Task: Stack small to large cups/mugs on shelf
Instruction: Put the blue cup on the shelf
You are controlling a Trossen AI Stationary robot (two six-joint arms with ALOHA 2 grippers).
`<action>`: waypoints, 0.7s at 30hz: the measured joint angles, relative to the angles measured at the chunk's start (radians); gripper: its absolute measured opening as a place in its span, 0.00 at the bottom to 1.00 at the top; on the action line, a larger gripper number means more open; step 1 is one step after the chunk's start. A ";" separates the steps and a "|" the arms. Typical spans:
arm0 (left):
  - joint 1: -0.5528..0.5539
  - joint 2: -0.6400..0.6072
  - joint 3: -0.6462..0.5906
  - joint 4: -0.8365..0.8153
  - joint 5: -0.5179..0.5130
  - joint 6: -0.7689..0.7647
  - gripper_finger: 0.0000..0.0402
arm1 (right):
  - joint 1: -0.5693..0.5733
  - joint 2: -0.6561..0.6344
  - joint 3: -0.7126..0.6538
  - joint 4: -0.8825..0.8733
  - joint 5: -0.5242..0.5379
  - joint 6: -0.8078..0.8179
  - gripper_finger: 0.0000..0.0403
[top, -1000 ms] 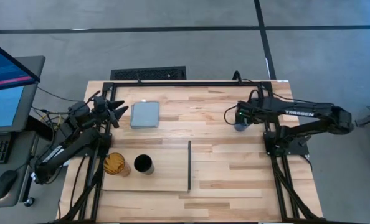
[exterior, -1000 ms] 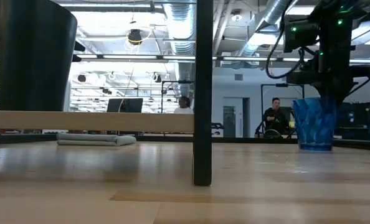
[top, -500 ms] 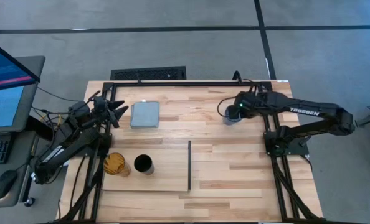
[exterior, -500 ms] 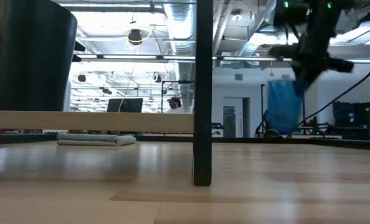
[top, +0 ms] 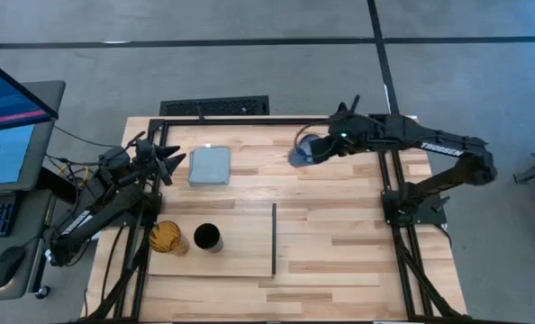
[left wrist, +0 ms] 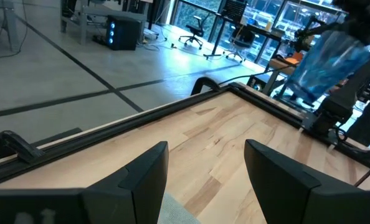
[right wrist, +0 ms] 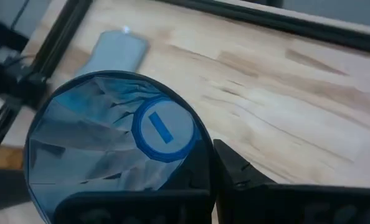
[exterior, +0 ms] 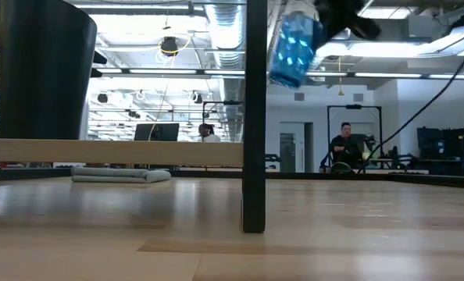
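My right gripper [top: 316, 148] is shut on the blue translucent cup [top: 302, 150], high above the table's far middle; the cup also shows in the low view [exterior: 294, 47]. The amber cup [top: 167, 238] and the black cup [top: 207, 238] stand upright on the pale shelf board [top: 240, 252], whose black strip [top: 274, 238] runs along its right edge. My left gripper [left wrist: 203, 168] is open and empty at the table's left, near the grey-blue pad [top: 210, 166]. My right gripper holds the blue cup by its wall at the rim [right wrist: 194, 146]. One finger [right wrist: 191, 186] seems to lie inside the cup and the other [right wrist: 247, 174] outside. The cup is lifted clear of the table and tilted, its base [exterior: 282, 78] pointing down and toward the table's left.
The grey-blue pad lies flat at the far left of the table. A black frame rail [top: 249, 120] runs along the table's far edge. People sit in the room behind the table [exterior: 345, 144].
My right gripper has lifted the blue cup off the table at the far right and carried it up and toward the table's left. The cup stood upright on the table and now hangs tilted, high above it.
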 joint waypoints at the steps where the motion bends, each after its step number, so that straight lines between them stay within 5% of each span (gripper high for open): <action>1: 0.000 0.000 0.000 0.000 0.000 0.000 0.51 | 0.012 0.031 0.049 -0.018 0.000 -0.015 0.02; 14: 0.000 0.000 0.000 -0.003 0.017 0.000 0.51 | 0.177 0.509 0.737 -0.331 -0.003 -0.102 0.02; 21: 0.000 0.000 0.000 -0.003 0.017 0.000 0.51 | 0.272 0.689 0.962 -0.371 -0.030 -0.099 0.02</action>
